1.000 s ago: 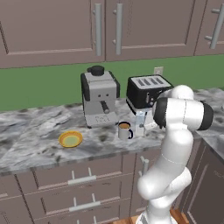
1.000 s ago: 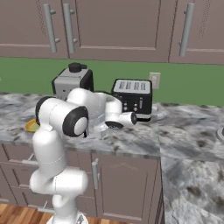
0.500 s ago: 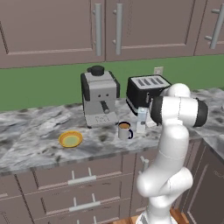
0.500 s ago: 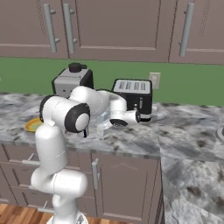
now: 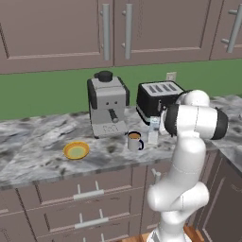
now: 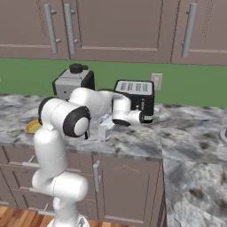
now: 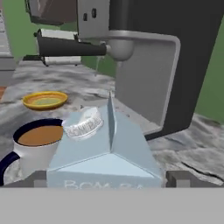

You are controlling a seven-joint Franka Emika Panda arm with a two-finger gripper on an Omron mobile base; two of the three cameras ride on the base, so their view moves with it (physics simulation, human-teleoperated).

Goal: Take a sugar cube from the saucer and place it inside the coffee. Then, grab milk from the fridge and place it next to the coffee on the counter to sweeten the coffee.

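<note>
Milk (image 5: 153,130) stands beside coffee (image 5: 134,141) near surface (image 5: 38,151) front edge; fingers (image 7: 177,178) spread wide, holding nothing. Next: retreat clear.

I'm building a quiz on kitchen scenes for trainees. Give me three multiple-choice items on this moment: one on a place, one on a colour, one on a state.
1. Where does the milk stand?
A. on the counter right beside the coffee
B. on top of the toaster
C. on the saucer

2. What colour is the saucer?
A. dark blue
B. yellow-orange
C. black

3. How is the pincer at the milk?
A. clamped shut on its cap
B. open, one finger at each side of the carton
C. holding the mug's handle

Answers: A, the carton stands upright on the marbled top next to the mug; B, its rim shows yellow-orange in the hand view; B, both fingertips stand apart, flanking the carton.
</note>
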